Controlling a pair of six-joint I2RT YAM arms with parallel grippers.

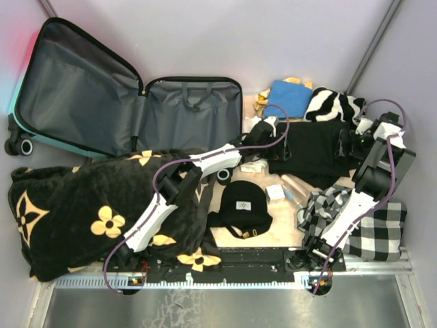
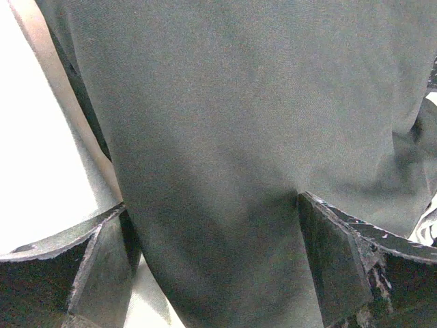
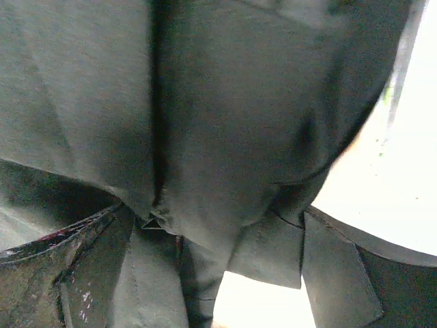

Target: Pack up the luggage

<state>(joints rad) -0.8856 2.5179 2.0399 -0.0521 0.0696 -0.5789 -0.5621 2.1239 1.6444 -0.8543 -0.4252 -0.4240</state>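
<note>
The luggage lies open at the back left. Its dark grey lined lid leans on the wall, with a teal shell edge and a black wheel at its left. A black garment lies spread at the right middle. My left gripper is at its left edge and my right gripper at its right edge. In the left wrist view the gripper is open with the dark cloth between the jaws. In the right wrist view the gripper is open over a folded edge of the cloth.
A big black blanket with tan flowers covers the left front. A black beanie, a small white box and a clear bottle lie in the middle. Blue cloth and zebra cloth are at the back right, checkered cloth at the front right.
</note>
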